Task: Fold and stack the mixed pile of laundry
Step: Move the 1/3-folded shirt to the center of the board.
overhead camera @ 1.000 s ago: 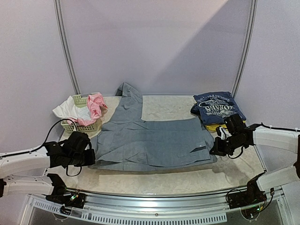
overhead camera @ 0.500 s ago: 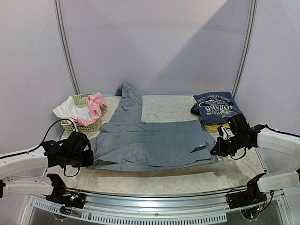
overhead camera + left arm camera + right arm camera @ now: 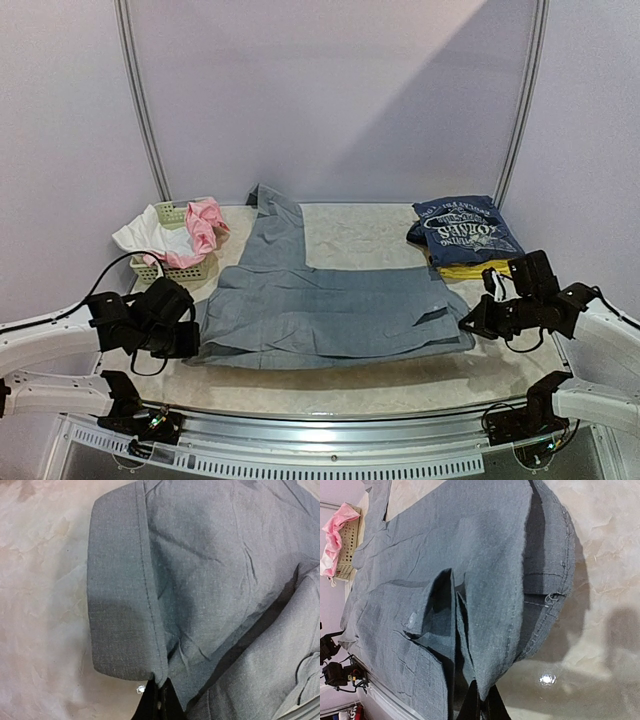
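left gripper (image 3: 194, 341) and right gripper (image 3: 469, 325) pinched tight on trousers (image 3: 320, 305) ends; right dragged toward lower right, cloth stretched flatter for folding

The grey trousers (image 3: 320, 305) are lying spread across the desk (image 3: 350, 232), the left gripper (image 3: 192, 342) pinching their left end and the right gripper (image 3: 470, 325) their right end, jaws closed on cloth. At far right a navy printed tee (image 3: 465, 228) is resting folded on a yellow piece (image 3: 468, 270). At far left a pink piece (image 3: 205, 225) and a white piece (image 3: 140, 235) are hanging over the pale-green basket (image 3: 178, 271).
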`<state>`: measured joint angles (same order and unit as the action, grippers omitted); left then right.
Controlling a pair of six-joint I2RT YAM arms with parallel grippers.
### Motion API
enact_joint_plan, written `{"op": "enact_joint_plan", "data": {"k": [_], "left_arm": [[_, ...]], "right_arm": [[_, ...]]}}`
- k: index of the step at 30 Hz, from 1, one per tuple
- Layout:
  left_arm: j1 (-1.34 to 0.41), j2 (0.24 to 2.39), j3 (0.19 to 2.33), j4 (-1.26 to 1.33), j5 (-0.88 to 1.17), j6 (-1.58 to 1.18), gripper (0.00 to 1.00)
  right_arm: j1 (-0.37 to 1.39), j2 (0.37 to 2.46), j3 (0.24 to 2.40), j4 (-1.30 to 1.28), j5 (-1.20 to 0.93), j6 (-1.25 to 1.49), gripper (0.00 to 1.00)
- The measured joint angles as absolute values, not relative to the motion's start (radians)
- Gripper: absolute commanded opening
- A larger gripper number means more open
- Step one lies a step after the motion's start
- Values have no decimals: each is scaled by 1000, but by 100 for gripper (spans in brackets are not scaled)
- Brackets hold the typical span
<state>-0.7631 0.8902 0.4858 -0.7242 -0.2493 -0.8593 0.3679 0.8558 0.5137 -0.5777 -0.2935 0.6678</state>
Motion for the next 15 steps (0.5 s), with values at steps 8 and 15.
{"op": "enact_joint_plan", "data": {"k": [8, 15], "left_arm": [[-770, 918, 485, -730, -248, -873, 22], [-770, 980, 487, -738, -294, -867, 62]], "right_arm": [[405, 919, 495, -588, -226, 709, 36], [405, 1006, 494, -551, -161, 732, 61]]}}
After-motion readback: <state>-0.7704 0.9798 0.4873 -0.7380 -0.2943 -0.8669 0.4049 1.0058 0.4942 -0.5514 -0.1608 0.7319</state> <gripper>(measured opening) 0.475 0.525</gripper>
